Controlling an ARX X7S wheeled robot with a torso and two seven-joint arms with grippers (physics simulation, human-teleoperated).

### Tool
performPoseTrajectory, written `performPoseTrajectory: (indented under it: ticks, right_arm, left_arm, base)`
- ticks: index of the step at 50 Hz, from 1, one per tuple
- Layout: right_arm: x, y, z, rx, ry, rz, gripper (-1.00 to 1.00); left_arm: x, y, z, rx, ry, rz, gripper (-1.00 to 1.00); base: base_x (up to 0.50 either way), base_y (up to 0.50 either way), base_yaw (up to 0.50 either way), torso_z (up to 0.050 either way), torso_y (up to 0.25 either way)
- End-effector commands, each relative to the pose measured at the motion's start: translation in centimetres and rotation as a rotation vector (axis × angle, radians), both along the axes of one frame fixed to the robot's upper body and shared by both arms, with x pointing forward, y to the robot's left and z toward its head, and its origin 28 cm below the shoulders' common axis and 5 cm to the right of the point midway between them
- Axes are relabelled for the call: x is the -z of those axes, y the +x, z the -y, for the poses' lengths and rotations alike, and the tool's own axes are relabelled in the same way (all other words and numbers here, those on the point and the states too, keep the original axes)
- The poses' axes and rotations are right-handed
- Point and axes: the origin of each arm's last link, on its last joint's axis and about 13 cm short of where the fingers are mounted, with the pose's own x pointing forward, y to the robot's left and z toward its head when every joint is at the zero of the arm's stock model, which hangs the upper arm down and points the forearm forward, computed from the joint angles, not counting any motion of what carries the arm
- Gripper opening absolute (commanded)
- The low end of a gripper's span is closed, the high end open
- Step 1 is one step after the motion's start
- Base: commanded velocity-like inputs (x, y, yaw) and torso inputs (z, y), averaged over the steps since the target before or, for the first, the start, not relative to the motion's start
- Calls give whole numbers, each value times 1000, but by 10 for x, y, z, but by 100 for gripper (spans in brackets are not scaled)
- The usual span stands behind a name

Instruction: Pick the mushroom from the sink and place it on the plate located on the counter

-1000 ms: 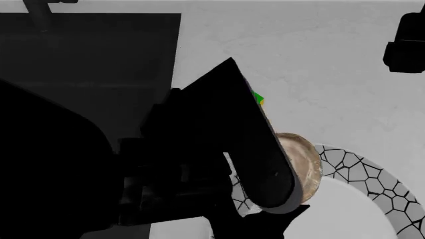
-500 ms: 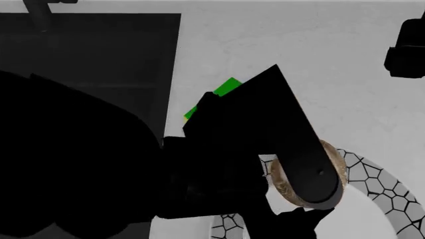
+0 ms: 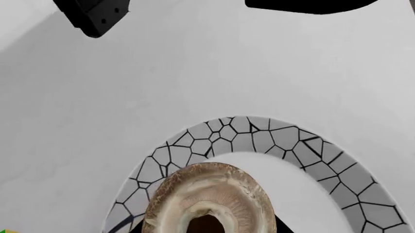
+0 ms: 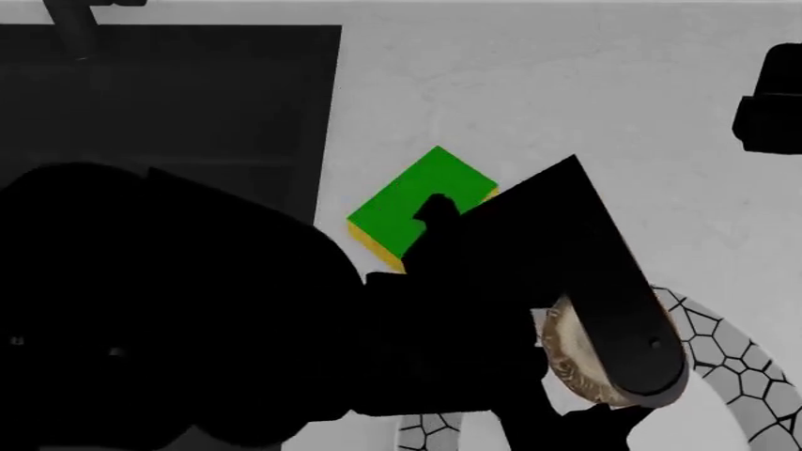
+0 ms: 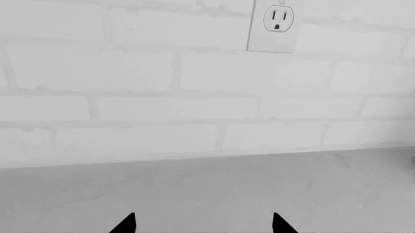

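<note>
My left gripper (image 4: 599, 365) is shut on the tan, ringed mushroom (image 4: 566, 352), with one black finger (image 4: 626, 324) lying across it. The mushroom (image 3: 207, 196) hangs over the far part of the white crackle-rimmed plate (image 3: 259, 138); whether it touches I cannot tell. That plate (image 4: 727, 362) rests on the pale counter (image 4: 564, 85) at the lower right of the head view. The black sink (image 4: 163, 94) lies at the upper left, partly behind my left arm. My right gripper (image 5: 203, 224) is open with nothing between its fingers, held over bare counter and facing the wall.
A green and yellow sponge (image 4: 420, 197) lies on the counter between the sink and the plate. My right arm (image 4: 771, 99) hovers at the far right edge. A white brick wall with an outlet (image 5: 275, 22) backs the counter.
My left arm has carried the mushroom rightward and nearer, further over the plate. That move uncovered the green sponge. The right arm has barely moved.
</note>
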Motion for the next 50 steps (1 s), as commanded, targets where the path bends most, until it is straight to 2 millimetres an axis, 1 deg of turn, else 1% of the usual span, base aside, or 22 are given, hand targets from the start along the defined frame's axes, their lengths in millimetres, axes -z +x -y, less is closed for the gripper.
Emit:
performPoseTrajectory:
  ticks: [1,23,50]
  right_arm:
    - [2,1,1,2,3,-3,100]
    - [5,-2,4,7,16,1,100]
    - [7,-4,6,10,23,2,100]
  left_arm:
    - [6,1,8,12,10,-8,-100]
    - [15,-6,19,55,19,-11,-100]
    - [23,-7,23,66,26,-25,-100]
  base:
    - [0,0,0,0,0]
    - [0,0,0,0,0]
    - [0,0,0,0,1]
